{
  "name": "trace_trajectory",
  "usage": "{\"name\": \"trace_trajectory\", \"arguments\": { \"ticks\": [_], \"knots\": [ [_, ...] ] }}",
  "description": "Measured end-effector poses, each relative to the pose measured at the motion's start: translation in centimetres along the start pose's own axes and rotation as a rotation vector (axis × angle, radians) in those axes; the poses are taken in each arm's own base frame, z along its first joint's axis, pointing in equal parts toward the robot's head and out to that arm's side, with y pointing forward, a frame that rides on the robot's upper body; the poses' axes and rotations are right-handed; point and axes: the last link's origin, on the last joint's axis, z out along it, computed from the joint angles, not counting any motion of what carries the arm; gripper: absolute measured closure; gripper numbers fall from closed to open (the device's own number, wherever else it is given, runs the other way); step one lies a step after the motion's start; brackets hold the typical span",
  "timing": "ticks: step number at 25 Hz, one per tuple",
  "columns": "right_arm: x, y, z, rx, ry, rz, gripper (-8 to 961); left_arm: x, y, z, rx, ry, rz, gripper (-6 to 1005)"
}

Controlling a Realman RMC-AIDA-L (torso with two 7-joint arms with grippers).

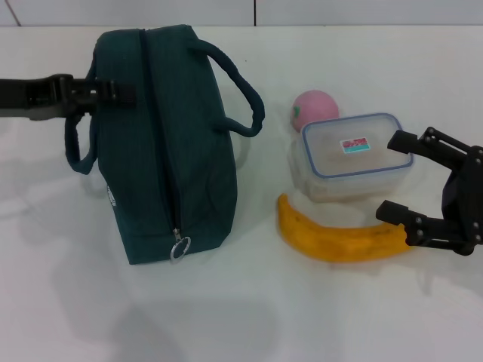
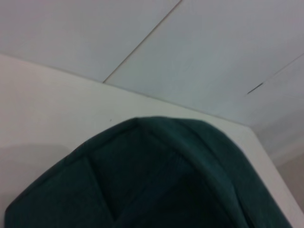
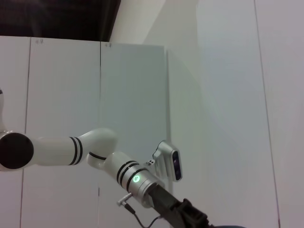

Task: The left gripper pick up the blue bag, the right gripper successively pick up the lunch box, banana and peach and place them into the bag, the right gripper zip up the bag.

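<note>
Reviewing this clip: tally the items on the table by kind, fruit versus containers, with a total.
Fruit: 2, the banana and the peach.
Containers: 2, the blue bag, zipped shut, and the lunch box, lid on.
Total: 4.

Bright even light, soft shadows, slight blur.

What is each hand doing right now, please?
Left hand: at the blue bag, by its handle; grip cannot be told.
Right hand: open, empty, beside the lunch box.
</note>
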Motion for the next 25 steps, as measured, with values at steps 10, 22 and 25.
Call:
{"name": "trace_trajectory", "arguments": {
  "ticks": [10, 22, 25],
  "knots": [
    [0.0, -0.1, 0.0, 0.011, -0.006, -0.003, 123, -0.6, -0.1, 0.7, -0.017, -0.036, -0.037, 292],
    [-0.2, -0.4, -0.7, 0.068, -0.023, -0.005, 128, -1.3, 0.0, 1.7, -0.054, -0.049, -0.069, 604],
    [-0.2, -0.6, -0.9, 0.095, -0.029, 0.000, 129, -1.4, 0.3, 1.8, -0.077, -0.042, -0.080, 840]
  ]
}}
